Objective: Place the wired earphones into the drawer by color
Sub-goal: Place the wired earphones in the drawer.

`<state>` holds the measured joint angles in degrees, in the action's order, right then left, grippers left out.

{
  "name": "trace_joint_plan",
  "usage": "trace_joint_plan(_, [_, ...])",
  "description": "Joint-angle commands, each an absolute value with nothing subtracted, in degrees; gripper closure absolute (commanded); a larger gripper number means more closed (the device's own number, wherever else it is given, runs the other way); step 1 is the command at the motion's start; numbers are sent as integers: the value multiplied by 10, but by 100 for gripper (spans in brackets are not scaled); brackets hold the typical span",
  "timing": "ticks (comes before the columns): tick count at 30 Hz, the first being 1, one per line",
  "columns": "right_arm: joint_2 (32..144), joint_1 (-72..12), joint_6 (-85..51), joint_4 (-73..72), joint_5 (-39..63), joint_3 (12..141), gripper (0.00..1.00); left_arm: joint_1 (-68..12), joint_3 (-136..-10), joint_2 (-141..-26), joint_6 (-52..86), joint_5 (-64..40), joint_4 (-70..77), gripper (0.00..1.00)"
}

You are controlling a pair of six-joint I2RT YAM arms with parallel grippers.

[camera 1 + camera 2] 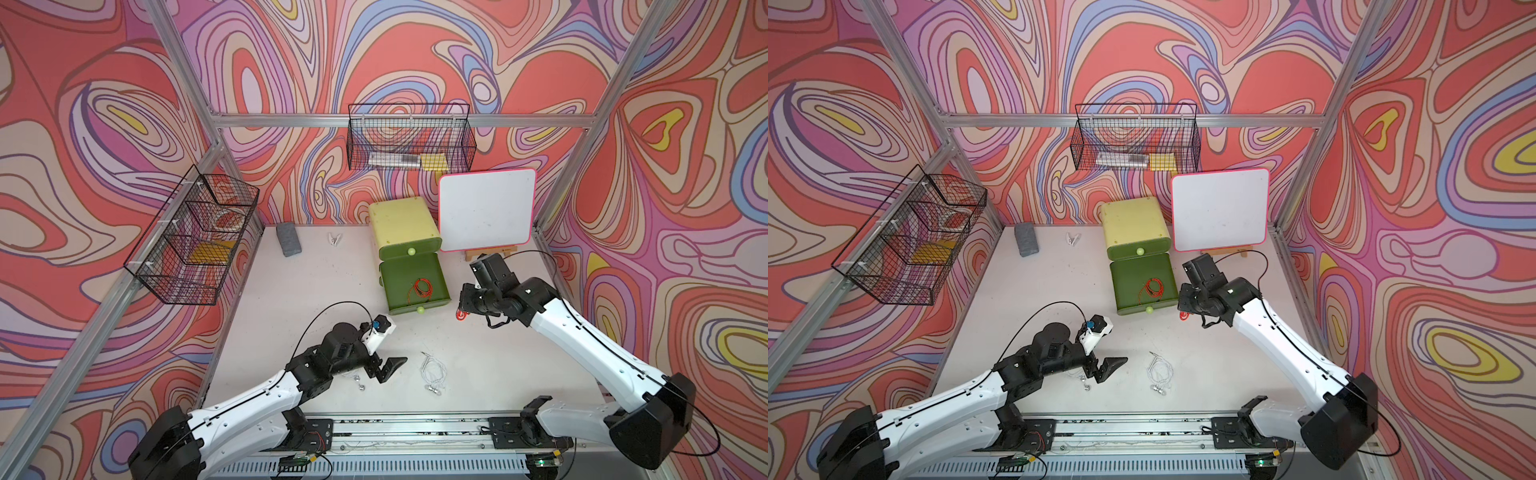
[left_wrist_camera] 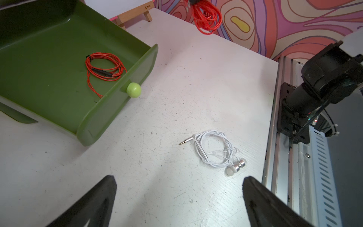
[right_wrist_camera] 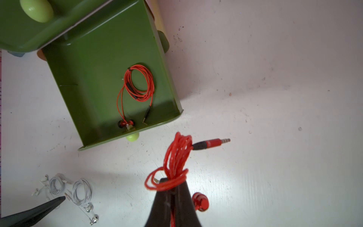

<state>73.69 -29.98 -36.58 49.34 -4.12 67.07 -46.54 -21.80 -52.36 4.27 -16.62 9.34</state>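
your right gripper (image 3: 172, 183) is clamped on the red earphones (image 3: 177, 155), just beside the open green drawer (image 3: 88, 78). the coil is light and floppy, so pinch across its loops. the left gripper (image 2: 179, 196) gapes near the white earphones (image 2: 214, 149) on the table.

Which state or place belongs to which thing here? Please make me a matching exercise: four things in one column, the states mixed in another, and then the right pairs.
Things
1. left gripper
2. right gripper
3. white earphones
4. lower drawer

States
A. pulled out, with a red coil lying inside
B. jaws shut on a red bundle
C. lying on the table
D. jaws wide apart, holding nothing

Pairs: 1-D, 2-B, 3-C, 4-A
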Motion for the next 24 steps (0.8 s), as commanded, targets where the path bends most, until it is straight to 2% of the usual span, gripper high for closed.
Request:
trace_joint_plan(1, [764, -299, -360, 425, -9, 686, 100, -468, -228, -514, 37, -152, 88, 1])
trace_joint_plan(8, [814, -305, -372, 329, 34, 705, 100, -468, -228, -513, 37, -152, 88, 1])
trace_joint_plan(24, [988, -331, -379, 249, 48, 799, 100, -468, -221, -495, 39, -132, 87, 1])
